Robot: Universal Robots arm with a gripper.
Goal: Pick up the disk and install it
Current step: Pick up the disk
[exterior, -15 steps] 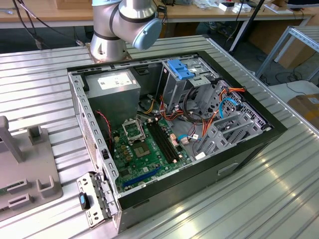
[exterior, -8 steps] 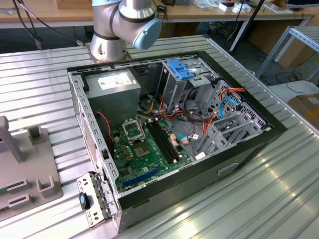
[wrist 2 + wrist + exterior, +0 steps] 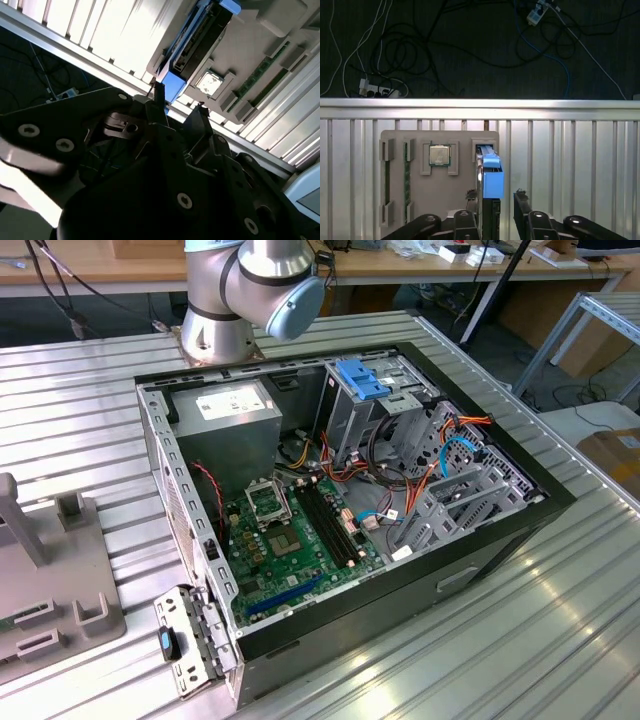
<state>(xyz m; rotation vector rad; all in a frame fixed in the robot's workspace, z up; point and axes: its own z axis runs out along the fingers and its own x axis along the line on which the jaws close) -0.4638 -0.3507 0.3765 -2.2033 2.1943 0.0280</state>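
Disk (image 3: pixel 492 181) stands on edge in a slot of the grey holder (image 3: pixel 440 200), beside a processor chip (image 3: pixel 439 155). Gripper (image 3: pixel 496 196) spread wide, one finger either side of the disk, nothing clamped. Likely stiff, weighty and shock-sensitive; pinch across the flat metal faces.

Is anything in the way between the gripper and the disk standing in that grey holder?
Nothing visible does. In the first wrist view the open gripper is lined up with the disk, a finger to either side, where it stands on edge in the grey holder. The processor chip sits apart in its own recess.
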